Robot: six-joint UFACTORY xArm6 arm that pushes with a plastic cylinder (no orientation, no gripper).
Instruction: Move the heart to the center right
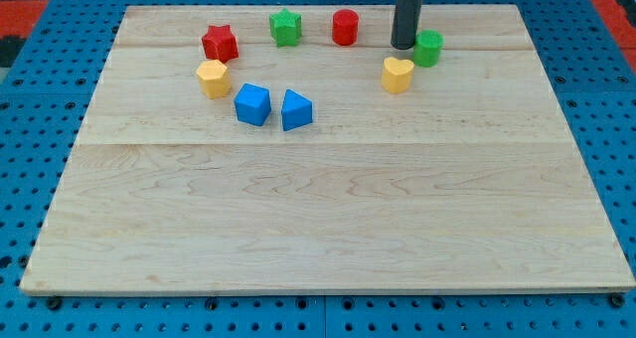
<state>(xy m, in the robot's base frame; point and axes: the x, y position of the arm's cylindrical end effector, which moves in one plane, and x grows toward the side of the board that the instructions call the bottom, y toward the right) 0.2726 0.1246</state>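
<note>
The yellow heart block (397, 75) lies on the wooden board (328, 209) toward the view's upper right. My tip (402, 46) stands just above the heart in the view, a short gap away, and right beside the left side of a green cylinder-like block (428, 49). I cannot tell whether the tip touches the green block.
A red cylinder (345, 27) and a green star (285, 27) sit near the view's top. A red star (220, 43) and a yellow hexagon-like block (213, 79) are at the upper left. A blue cube (252, 104) and a blue wedge-like block (295, 110) sit left of centre.
</note>
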